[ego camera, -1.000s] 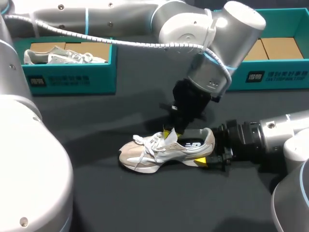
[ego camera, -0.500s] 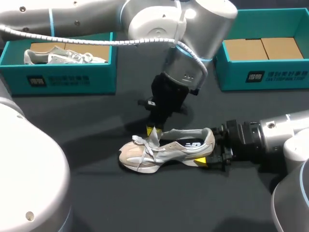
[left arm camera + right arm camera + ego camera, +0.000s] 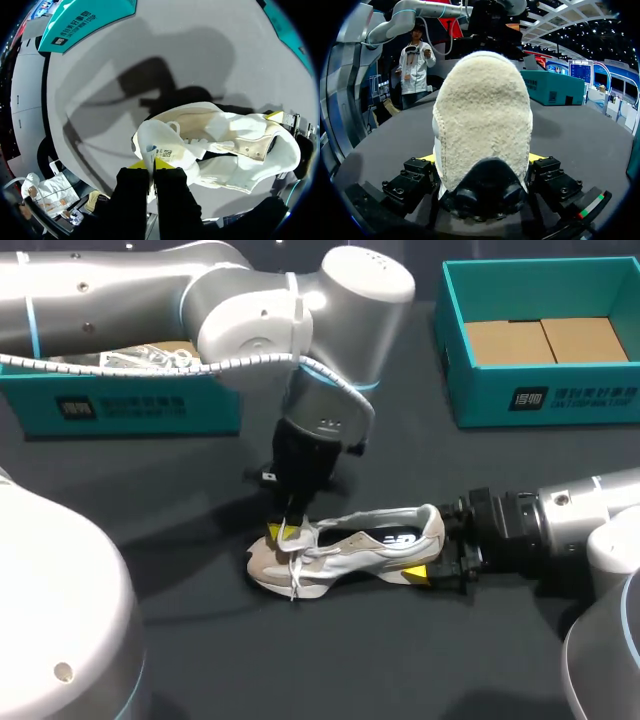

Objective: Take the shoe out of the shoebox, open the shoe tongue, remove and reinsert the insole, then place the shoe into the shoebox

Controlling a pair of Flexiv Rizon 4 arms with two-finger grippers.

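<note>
Quick update from the remote seat. Over the last second my left arm has swung from above the shoe's (image 3: 345, 550) opening out toward the toe, and it's dragged the tongue (image 3: 156, 137) along with it. The left claw (image 3: 285, 532) is pressed together on the edge of that tongue, which is now folded forward over the laces. The shoe itself hasn't budged: it sits upright on the dark surface (image 3: 200, 630), roughly mid-way between my arms. The right claw (image 3: 436, 548) clamps the heel from both sides.

The way I read it, the tongue step is pretty much done. The mouth of the shoe is wide open now and I can see the dark insole (image 3: 385, 537) inside, not yet pulled. So next up is letting go of the tongue and going in for the insole. The open teal shoebox (image 3: 540, 390) waits well apart, back on my right.
</note>
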